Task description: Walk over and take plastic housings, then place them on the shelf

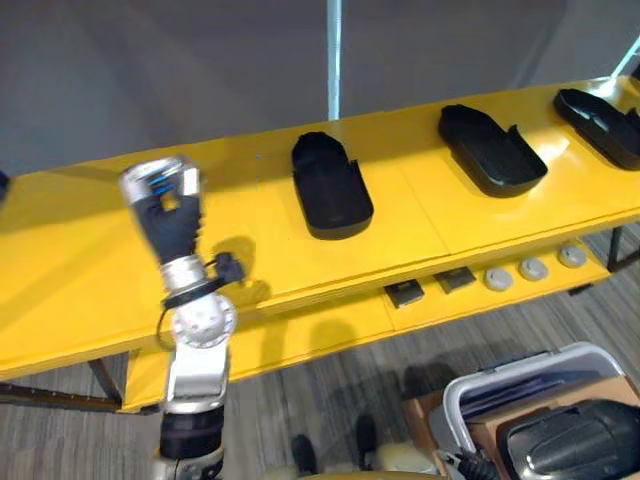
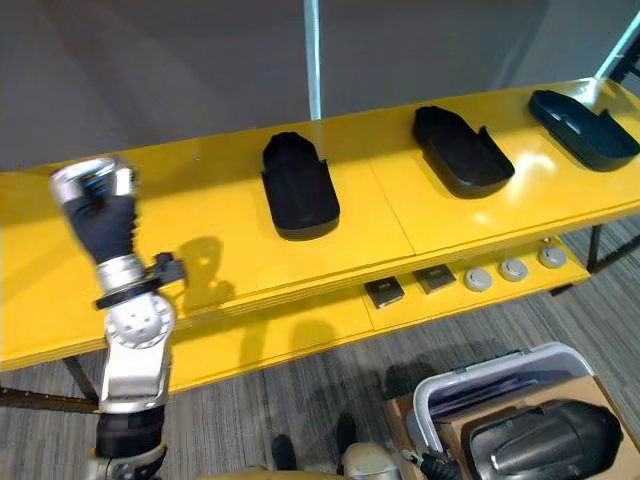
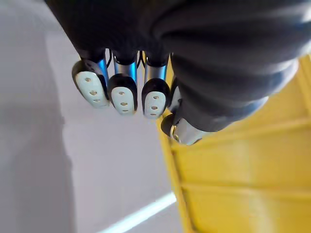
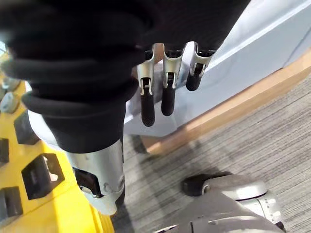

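Three black plastic housings lie open side up on the top board of the yellow shelf (image 1: pixel 90 250): one in the middle (image 1: pixel 330 185), one further right (image 1: pixel 492 150), one at the far right end (image 1: pixel 600 125). My left hand (image 1: pixel 168 215) is raised over the left part of the board, well to the left of the middle housing (image 2: pixel 298 185). Its fingers (image 3: pixel 123 92) are curled in and hold nothing. My right hand (image 1: pixel 570 440) hangs low at the right, fingers (image 4: pixel 167 92) straight and empty.
The lower yellow board carries several small black blocks (image 1: pixel 404 292) and three grey discs (image 1: pixel 532 268). A grey bin (image 1: pixel 520 375) with a cardboard box stands on the carpet under my right hand. A pale pole (image 1: pixel 334 60) rises behind the shelf.
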Available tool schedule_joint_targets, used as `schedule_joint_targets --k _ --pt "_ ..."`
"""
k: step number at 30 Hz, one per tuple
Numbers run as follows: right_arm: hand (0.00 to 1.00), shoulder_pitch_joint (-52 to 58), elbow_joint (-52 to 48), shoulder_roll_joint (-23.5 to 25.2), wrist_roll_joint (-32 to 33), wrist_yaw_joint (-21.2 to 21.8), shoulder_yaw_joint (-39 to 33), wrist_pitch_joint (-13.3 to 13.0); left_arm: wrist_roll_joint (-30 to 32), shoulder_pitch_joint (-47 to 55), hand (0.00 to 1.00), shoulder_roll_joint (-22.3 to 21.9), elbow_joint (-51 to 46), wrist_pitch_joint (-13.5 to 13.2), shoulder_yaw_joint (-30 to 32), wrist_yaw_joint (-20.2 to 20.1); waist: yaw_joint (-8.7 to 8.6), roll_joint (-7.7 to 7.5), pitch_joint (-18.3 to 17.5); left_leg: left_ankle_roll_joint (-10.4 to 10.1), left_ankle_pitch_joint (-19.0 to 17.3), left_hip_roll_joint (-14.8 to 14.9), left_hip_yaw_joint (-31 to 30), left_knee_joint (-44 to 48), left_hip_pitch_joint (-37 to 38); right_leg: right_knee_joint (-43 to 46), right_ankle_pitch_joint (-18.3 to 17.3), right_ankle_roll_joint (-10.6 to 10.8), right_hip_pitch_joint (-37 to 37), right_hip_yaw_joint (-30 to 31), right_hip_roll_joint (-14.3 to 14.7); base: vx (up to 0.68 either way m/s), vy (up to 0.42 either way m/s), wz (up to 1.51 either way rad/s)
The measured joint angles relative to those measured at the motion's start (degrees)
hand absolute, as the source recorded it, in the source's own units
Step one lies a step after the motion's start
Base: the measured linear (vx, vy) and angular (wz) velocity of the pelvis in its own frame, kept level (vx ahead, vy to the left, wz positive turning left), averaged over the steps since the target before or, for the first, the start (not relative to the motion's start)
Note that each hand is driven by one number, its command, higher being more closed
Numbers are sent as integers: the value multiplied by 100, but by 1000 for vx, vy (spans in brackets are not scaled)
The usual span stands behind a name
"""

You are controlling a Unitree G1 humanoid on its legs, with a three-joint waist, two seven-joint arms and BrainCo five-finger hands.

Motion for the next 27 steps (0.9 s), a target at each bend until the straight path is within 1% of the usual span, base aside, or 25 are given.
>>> schedule_joint_targets --k 2,4,5,7,8,9,10,11,12,14,16,20,22,24,27 --pt "0 44 -3 31 0 -34 12 15 -251 463 100 -121 273 3 187 0 30 -32 -83 10 -25 9 -61 0 2 67 -69 5 8 -90 -8 -2 -3 22" --pt "0 118 -58 97 -2 -94 39 17 -417 822 100 -194 744 87 292 -27 116 -76 -237 32 -44 24 -59 0 8 102 -106 -11 10 -140 -9 14 -6 9" --pt "0 159 -196 133 -2 -97 75 32 -483 959 100 -241 1120 194 299 -132 170 -99 -329 45 -56 35 -37 1 12 102 -108 -13 11 -143 -5 0 0 0" --pt "0 181 -649 187 -17 -71 302 29 -523 1113 100 -302 2050 462 311 -545 178 -134 -409 56 -63 45 18 2 81 119 -125 7 80 -188 -19 -7 0 3" --pt "0 193 -767 200 -25 -49 322 25 -522 1124 100 -309 2302 537 302 -669 180 -140 -415 56 -63 45 19 2 110 151 -149 29 96 -194 -24 -29 8 6" --pt "0 162 -975 225 -28 30 384 22 -522 1127 100 -334 2771 671 293 -893 178 -152 -442 56 -63 44 32 2 151 238 -206 62 106 -217 -41 -30 8 7" --pt "0 137 -1090 265 -27 42 425 20 -528 1126 100 -338 3124 718 277 -1051 175 -161 -487 56 -63 43 57 2 165 288 -241 54 102 -232 -52 -29 15 8" --pt "0 126 -1160 308 -27 53 451 16 -529 1125 0 -335 3501 751 265 -1199 175 -130 -543 56 -64 44 84 1 163 300 -266 60 96 -247 -62 -7 14 6" --pt "0 106 -1177 343 -27 75 480 17 -523 1119 0 -331 3883 791 252 -1329 179 -152 -606 56 -65 44 108 1 170 310 -320 114 100 -254 -69 3 10 5" --pt "0 55 -1178 437 -27 144 511 22 -519 1119 0 -311 4647 878 138 -1590 197 -189 -657 57 -66 43 123 0 176 349 -361 113 94 -271 -79 14 6 5" --pt "0 17 -1147 487 -27 144 497 30 -508 1120 0 -297 5304 927 7 -1839 204 -181 -654 57 -68 34 140 0 145 353 -365 114 52 -250 -84 0 0 0" --pt "0 -29 -1012 477 -26 138 330 43 -375 1086 0 -251 5865 936 -233 -2033 193 -146 -654 41 -85 33 155 0 152 340 -376 109 42 -166 -71 41 3 -8" --pt "0 -143 -829 417 -30 132 241 42 -221 1014 0 -186 6222 941 -444 -2067 173 -121 -653 -12 -108 42 218 1 170 320 -377 107 40 -95 -53 65 -4 -14" --pt "0 -191 -790 408 -76 127 220 42 -168 968 0 -114 6406 948 -587 -2147 170 -108 -649 -24 -117 54 269 2 185 297 -359 80 40 -33 -32 57 -14 -18" --pt "0 -274 -674 403 -126 126 194 42 -98 901 0 -68 6612 956 -675 -2164 154 -84 -636 -22 -117 61 283 5 207 274 -356 70 44 21 -10 58 -23 -11"
